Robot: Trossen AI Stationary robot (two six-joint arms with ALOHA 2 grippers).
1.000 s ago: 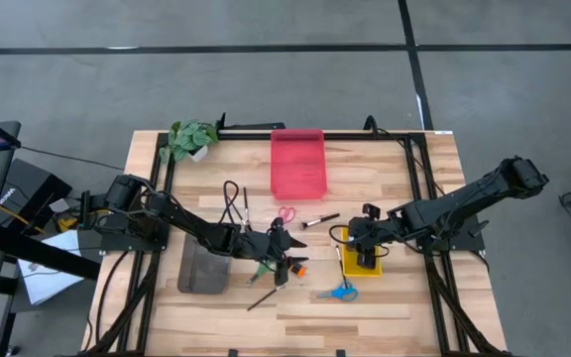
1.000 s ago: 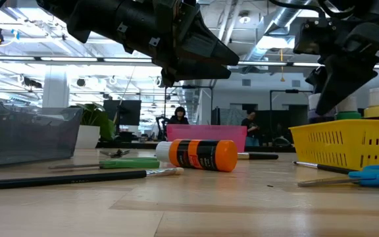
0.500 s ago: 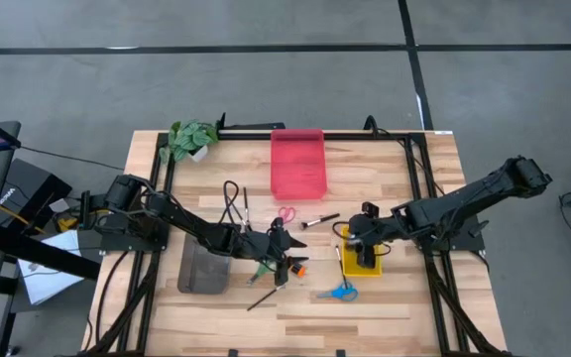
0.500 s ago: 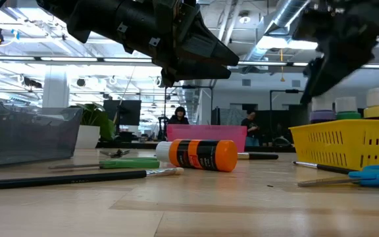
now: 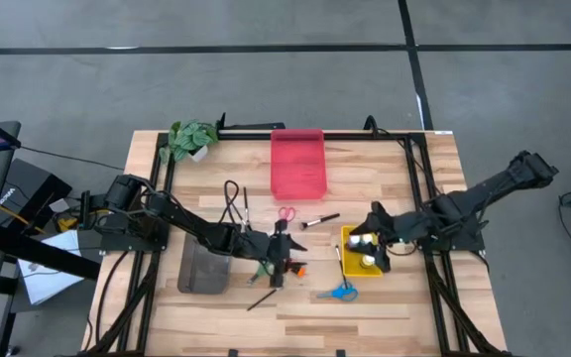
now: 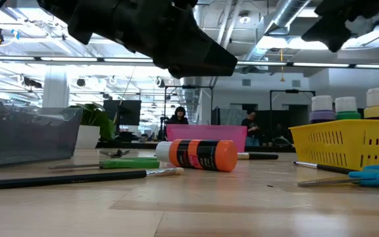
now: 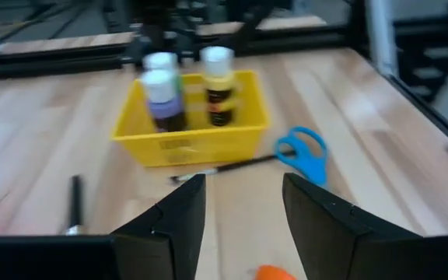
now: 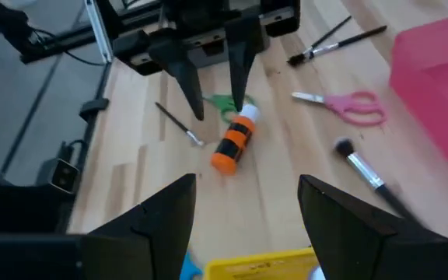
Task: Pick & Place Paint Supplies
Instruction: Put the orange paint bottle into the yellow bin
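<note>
From above, our right gripper (image 5: 376,238) has drawn back off the yellow tray (image 5: 350,266) — fingers spread, empty, so that drop looks done. Right wrist view: the orange paint bottle (image 8: 235,141) lies just below the left gripper (image 8: 214,93), whose open fingers hold nothing.

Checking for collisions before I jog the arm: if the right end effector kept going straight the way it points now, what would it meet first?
Probably the orange paint bottle lying on the table; the open right end effector points at it, empty. Depth is uncertain.
</note>
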